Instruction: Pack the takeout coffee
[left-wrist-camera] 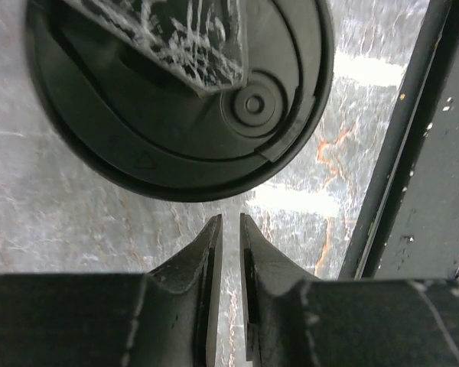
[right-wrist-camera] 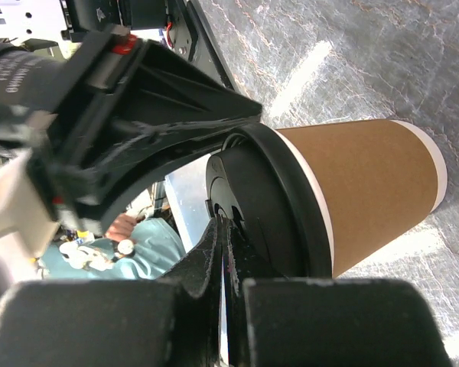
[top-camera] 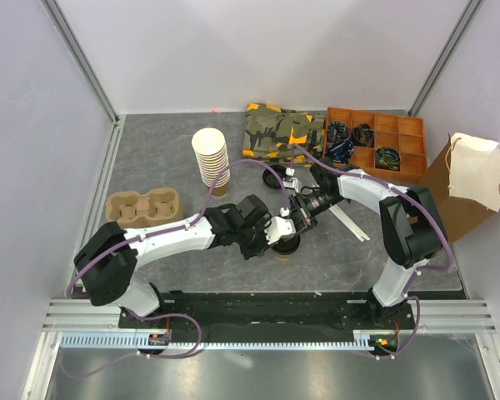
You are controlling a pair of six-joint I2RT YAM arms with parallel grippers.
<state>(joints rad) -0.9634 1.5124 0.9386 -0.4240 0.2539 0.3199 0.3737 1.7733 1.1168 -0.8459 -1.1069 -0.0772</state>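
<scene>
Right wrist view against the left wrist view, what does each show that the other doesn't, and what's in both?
Right wrist only: the brown side of the cup and the left arm over the lid. Left wrist only: the lid's top face with its round button, and a dark bar at right. Both: the lid, the grey table, and a shut claw, the right claw in one, the left claw in the other.

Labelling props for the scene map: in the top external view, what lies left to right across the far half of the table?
Cardboard cup carrier → stack of lidless paper cups → camo cloth → orange divided tray → brown paper bag.
</scene>
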